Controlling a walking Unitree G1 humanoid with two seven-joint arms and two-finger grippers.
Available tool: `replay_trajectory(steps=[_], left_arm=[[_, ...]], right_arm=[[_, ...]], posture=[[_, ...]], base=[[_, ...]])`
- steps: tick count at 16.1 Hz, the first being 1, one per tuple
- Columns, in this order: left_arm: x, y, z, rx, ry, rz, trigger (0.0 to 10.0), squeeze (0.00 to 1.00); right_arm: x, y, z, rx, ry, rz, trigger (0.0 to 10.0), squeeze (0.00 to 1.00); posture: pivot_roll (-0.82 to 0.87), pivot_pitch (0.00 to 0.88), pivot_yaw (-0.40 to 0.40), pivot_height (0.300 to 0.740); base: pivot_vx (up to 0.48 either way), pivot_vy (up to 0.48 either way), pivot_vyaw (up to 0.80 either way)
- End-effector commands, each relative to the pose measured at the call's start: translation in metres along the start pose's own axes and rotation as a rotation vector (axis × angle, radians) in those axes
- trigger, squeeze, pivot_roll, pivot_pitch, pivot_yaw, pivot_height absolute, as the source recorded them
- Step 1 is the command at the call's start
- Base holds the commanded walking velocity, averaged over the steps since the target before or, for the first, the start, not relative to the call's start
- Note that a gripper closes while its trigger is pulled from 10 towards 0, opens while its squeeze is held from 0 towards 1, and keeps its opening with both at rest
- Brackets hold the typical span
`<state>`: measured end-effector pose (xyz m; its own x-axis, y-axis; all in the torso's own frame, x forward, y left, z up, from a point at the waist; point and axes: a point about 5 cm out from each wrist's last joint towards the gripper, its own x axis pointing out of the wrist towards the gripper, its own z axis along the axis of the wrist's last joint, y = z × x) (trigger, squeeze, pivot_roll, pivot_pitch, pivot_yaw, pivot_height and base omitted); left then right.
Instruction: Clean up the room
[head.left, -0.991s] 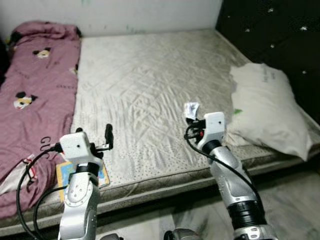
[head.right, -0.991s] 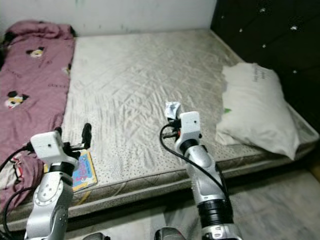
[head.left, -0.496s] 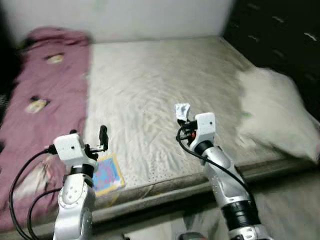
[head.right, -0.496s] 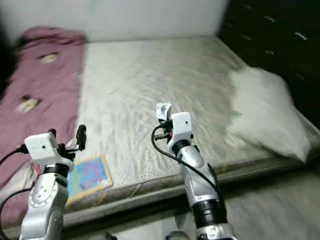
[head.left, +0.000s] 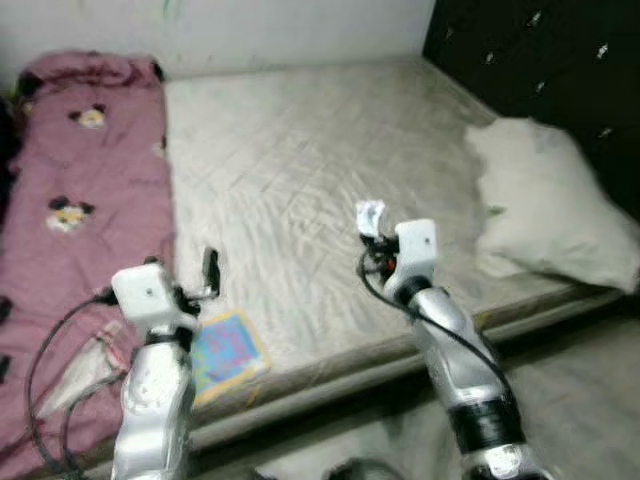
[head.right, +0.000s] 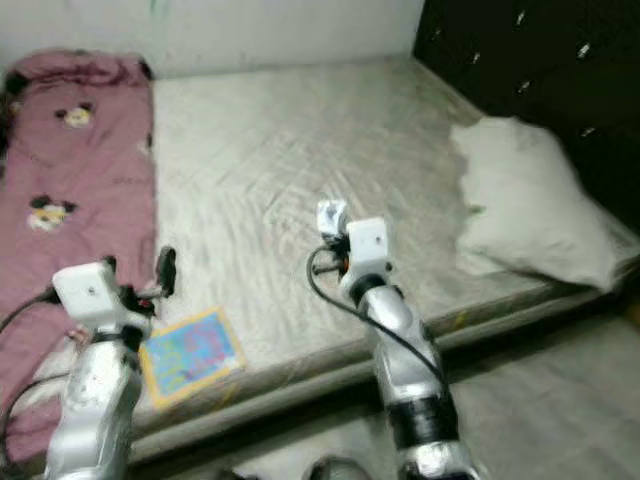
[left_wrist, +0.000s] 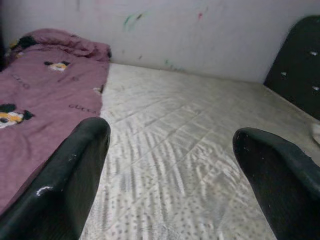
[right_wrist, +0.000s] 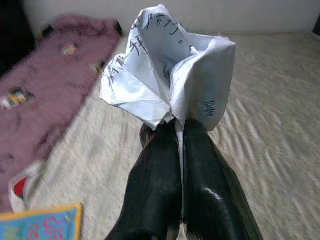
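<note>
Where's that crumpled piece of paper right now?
The crumpled paper is pinched between the right gripper's shut fingers, held above the middle of the mattress, left of the white pillow.
</note>
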<state>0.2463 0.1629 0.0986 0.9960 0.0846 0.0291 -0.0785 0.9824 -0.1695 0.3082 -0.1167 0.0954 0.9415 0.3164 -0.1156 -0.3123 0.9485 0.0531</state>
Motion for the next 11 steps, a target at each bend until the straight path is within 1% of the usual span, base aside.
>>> replay_trajectory(steps=[1, 2, 3, 4, 5, 6, 7, 8, 9, 10, 11], left_arm=[[0.0, 0.005, 0.0, 0.054, 0.005, 0.035, 10.0, 0.0], [0.0, 0.005, 0.0, 0.066, 0.003, 0.043, 10.0, 0.0], [0.0, 0.007, -0.001, 0.105, 0.03, 0.083, 10.0, 0.0], [-0.002, 0.011, -0.005, 0.097, 0.089, 0.128, 10.0, 0.0], [-0.005, 0.011, -0.005, 0.084, 0.093, 0.091, 10.0, 0.0], [-0.009, 0.012, -0.006, 0.06, 0.074, 0.058, 10.0, 0.0], [-0.015, 0.02, -0.01, 0.07, 0.084, 0.134, 10.0, 0.0], [-0.018, 0.022, -0.01, 0.098, 0.078, 0.168, 10.0, 0.0], [-0.02, 0.022, -0.009, 0.099, 0.072, 0.185, 10.0, 0.0], [-0.023, 0.023, -0.009, 0.075, 0.073, 0.206, 10.0, 0.0], [-0.029, 0.026, -0.01, 0.087, 0.086, 0.23, 10.0, 0.0]], right_arm=[[0.001, 0.002, 0.002, 0.005, -0.01, 0.005, 10.0, 0.0], [0.001, 0.002, 0.002, 0.005, -0.011, 0.006, 10.0, 0.0], [0.002, 0.003, 0.002, 0.006, -0.017, 0.012, 10.0, 0.0], [0.004, 0.006, 0.003, 0.007, -0.026, 0.03, 10.0, 0.0], [0.007, 0.01, 0.004, 0.006, -0.03, 0.049, 10.0, 0.0], [0.009, 0.015, 0.004, -0.001, -0.034, 0.077, 10.0, 0.0], [0.015, 0.023, 0.007, 0.003, -0.035, 0.115, 10.0, 0.0], [0.019, 0.028, 0.009, 0.003, -0.035, 0.138, 10.0, 0.0], [0.022, 0.03, 0.009, 0.006, -0.031, 0.152, 10.0, 0.0], [0.025, 0.034, 0.011, 0.006, -0.026, 0.175, 10.0, 0.0], [0.029, 0.04, 0.01, 0.002, -0.02, 0.205, 10.0, 0.0]], posture=[[-0.05, 0.005, -0.01, 0.74], [-0.05, 0.005, -0.002, 0.74], [-0.05, 0.006, 0.001, 0.74], [-0.05, 0.006, 0.0, 0.74], [-0.04, 0.004, -0.002, 0.74], [-0.03, 0.001, -0.011, 0.74], [-0.01, 0.0, -0.037, 0.74], [0.0, 0.0, -0.054, 0.74], [0.03, 0.0, -0.082, 0.74], [0.05, 0.0, -0.105, 0.74], [0.07, 0.0, -0.115, 0.74]], base=[[0.0, 0.0, 0.0], [0.0, 0.0, 0.0], [0.0, 0.0, 0.0], [0.0, 0.0, 0.0], [0.0, 0.0, 0.0], [0.0, 0.0, 0.0], [0.0, 0.0, 0.0], [0.0, 0.0, 0.0], [0.0, 0.0, 0.0], [0.0, 0.0, 0.0], [0.0, 0.0, 0.0]])
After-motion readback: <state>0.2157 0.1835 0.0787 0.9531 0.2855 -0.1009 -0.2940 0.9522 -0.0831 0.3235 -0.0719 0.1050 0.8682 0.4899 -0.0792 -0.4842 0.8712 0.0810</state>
